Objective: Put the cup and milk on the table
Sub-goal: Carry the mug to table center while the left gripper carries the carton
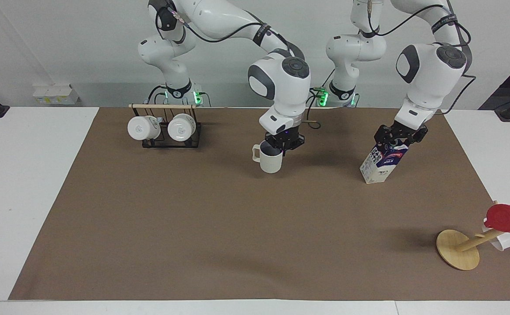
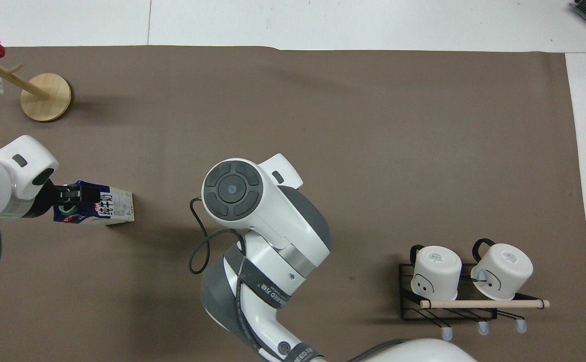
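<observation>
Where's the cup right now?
In the facing view the cup hangs in the right gripper over mid-table, between the mug rack and the milk.

Right gripper [image 1: 283, 143] gripping cup [image 1: 270, 160], left gripper [image 1: 398, 135] closing around upright milk [image 1: 382, 162]

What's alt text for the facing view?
The right gripper grips the cup by its rim just above the table, while the left gripper closes around the upright milk at its top, base flat on the sheet.
</observation>
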Robot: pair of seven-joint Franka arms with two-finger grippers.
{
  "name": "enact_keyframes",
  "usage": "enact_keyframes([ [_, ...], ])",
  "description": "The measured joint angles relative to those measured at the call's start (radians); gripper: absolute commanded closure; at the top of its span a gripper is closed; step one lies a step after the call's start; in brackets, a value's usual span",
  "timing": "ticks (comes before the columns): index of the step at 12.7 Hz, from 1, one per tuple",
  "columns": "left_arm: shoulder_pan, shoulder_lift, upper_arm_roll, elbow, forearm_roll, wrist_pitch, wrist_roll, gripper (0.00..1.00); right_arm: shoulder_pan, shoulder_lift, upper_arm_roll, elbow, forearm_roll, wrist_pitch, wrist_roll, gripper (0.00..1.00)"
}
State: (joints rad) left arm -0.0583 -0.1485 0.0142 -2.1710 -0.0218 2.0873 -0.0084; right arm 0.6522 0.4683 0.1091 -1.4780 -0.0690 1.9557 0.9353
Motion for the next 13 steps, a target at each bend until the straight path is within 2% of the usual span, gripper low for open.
enact_keyframes([
  [8,0.000,0.001,0.000,0.000,0.000,0.005,0.011,0.50,-0.001,0.053,-0.002,-0.052,0.008,0.119,0.005,1.00],
  [9,0.000,0.001,0.000,0.000,0.000,0.005,0.011,0.50,-0.001,0.052,-0.002,-0.054,0.008,0.121,0.005,0.91],
  [10,0.000,0.001,0.000,0.000,0.000,0.005,0.011,0.53,-0.001,0.051,-0.002,-0.055,0.008,0.122,0.005,0.72],
  [11,0.000,0.001,0.001,0.001,0.000,0.005,0.011,0.53,-0.001,0.052,-0.002,-0.059,0.008,0.123,0.005,0.47],
  [12,0.001,0.001,0.002,0.001,0.000,0.005,0.011,0.54,-0.002,0.052,-0.003,-0.065,0.008,0.123,0.005,0.08],
  [13,0.002,0.001,0.003,0.003,0.000,0.003,0.011,0.54,-0.003,0.052,-0.004,-0.066,0.007,0.124,0.005,0.00],
])
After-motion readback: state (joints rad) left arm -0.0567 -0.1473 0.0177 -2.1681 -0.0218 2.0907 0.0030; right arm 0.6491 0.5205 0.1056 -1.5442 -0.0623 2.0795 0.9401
